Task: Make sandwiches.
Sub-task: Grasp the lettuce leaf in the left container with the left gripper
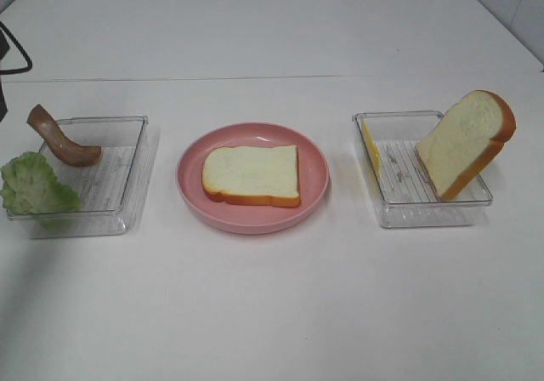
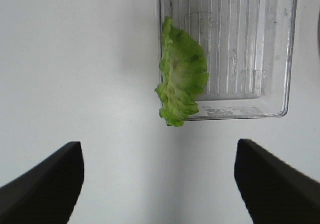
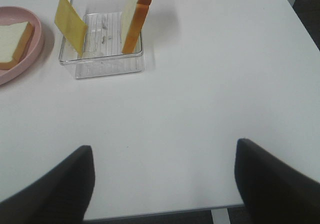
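Left claw point(image 2: 158, 144): fingers wide apart, nothing between them, hanging above the white surface point(image 1: 272, 313) just short of the left clear plastic tray point(image 2: 260, 59). Right claw point(image 3: 163, 144): also spread and empty, well apart from the right clear plastic tray point(image 3: 100, 66). Sandwich status: one flat square white bread slice with orange-brown crust point(image 1: 252, 174) lies on the round pink plate point(image 1: 184, 177); nothing stacked on it yet. The ruffled green lettuce leaf point(image 2: 182, 79) hangs over the left rim of the left tray at its camera-side corner, partly in, partly over the surface. Risk 1: the leaf looks thin and floppy, so a pinch on its edge may slip off, or drag the light tray with it. The curved brown meat strip point(image 1: 59, 139) leans in the tray's far corner with one end above the rim; a nudge could tip it out onto the surface. Risk 2, right side: the thin yellow cheese square point(image 3: 71, 24) stands on edge against one tray wall and the second white bread slice point(image 3: 134, 19) leans against the opposite wall, top well above the rim. Either could topple if a claw bumps tray or item, and the cheese against the wall leaves little room for a finger behind it. Risk 3: layers set off-centre on the flat slice may overhang or slide off.
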You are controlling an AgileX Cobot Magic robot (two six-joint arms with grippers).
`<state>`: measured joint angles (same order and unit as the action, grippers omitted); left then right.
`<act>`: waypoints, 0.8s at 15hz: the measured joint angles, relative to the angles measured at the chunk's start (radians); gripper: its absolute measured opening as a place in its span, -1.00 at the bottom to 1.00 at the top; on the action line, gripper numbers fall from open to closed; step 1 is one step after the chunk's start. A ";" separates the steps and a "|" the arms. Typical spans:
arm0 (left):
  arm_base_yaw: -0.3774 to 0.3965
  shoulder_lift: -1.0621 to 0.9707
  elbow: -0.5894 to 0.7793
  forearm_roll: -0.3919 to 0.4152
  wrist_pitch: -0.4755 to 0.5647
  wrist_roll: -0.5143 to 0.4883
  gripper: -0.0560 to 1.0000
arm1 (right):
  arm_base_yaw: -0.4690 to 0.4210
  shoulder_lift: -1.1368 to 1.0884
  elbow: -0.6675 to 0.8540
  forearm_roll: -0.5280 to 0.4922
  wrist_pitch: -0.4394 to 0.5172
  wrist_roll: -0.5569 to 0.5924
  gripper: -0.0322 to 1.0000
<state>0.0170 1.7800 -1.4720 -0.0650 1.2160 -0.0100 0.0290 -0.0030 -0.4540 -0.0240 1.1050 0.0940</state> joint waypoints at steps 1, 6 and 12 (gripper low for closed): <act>0.000 0.036 0.000 0.000 0.000 0.001 0.53 | 0.000 0.000 0.000 0.000 0.000 0.000 0.53; -0.046 0.202 0.000 0.004 -0.028 0.001 0.53 | 0.000 0.000 0.000 0.000 0.000 0.000 0.53; -0.061 0.278 0.000 0.026 -0.069 -0.025 0.41 | 0.000 0.000 0.000 0.000 0.000 0.000 0.53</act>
<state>-0.0440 2.0580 -1.4720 -0.0390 1.1470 -0.0350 0.0290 -0.0030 -0.4540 -0.0240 1.1050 0.0940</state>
